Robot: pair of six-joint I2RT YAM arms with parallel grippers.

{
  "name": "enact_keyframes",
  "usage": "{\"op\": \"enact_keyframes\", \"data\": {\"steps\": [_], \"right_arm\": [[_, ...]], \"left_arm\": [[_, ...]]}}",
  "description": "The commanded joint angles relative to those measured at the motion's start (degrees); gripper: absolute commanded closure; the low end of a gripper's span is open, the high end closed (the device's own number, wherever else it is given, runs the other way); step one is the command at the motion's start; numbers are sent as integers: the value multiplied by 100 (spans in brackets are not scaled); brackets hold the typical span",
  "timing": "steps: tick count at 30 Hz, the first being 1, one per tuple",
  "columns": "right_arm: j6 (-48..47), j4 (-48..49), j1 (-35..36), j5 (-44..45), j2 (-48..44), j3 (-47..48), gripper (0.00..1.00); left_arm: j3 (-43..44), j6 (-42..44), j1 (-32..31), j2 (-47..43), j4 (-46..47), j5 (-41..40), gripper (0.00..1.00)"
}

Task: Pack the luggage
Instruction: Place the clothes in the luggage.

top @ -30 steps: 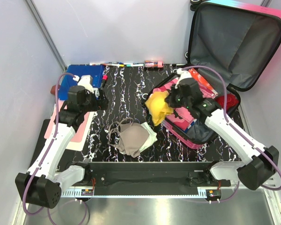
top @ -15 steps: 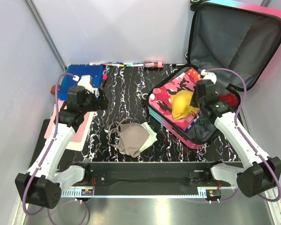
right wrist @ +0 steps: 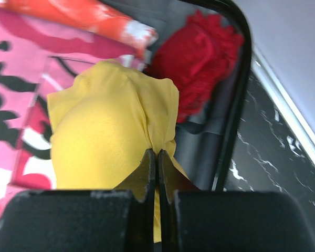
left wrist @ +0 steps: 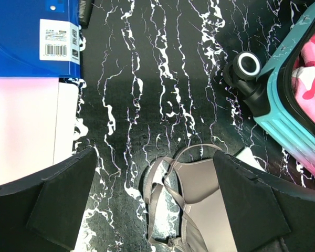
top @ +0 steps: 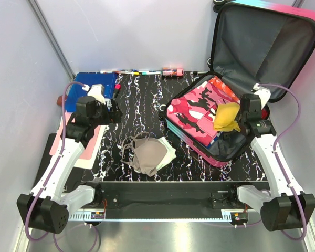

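Note:
The luggage (top: 202, 149) lies open at the right of the table, its grey-lined lid (top: 257, 47) upright against the back wall. Pink camouflage clothing (top: 191, 110) and a red item (right wrist: 205, 58) lie inside it. My right gripper (top: 240, 118) is shut on a yellow cloth (top: 226, 116) and holds it over the right side of the suitcase; the cloth (right wrist: 107, 136) fills the middle of the right wrist view. My left gripper (top: 111, 111) is open and empty above the table's left side, behind and to the left of a taupe bra (left wrist: 199, 210).
The taupe bra (top: 147, 153) lies on a white cloth at the table's front middle. A blue folder (top: 92, 86) and pink sheets (top: 92, 147) lie at the left. Markers and a small can (top: 172, 71) line the back edge. A suitcase wheel (left wrist: 248, 64) faces the table.
My right gripper has carried the yellow cloth to the right, from the suitcase's left edge across the pink clothing to its right side. The left arm has not moved.

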Motion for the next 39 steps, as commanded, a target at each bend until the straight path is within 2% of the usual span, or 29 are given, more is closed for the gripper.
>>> {"op": "enact_keyframes", "data": {"steps": [1,13,39], "right_arm": [[155,122,-296,413,-46,-148,100],[287,386,-798,580,-63,-438,100],[331,386,-824,1055,-266,-623,100]], "left_arm": [[28,-74,-62,-73,225,170,1],[28,-57,-124,-82,225,161,1],[19,-48,-141,-64,233,134,1]]}}
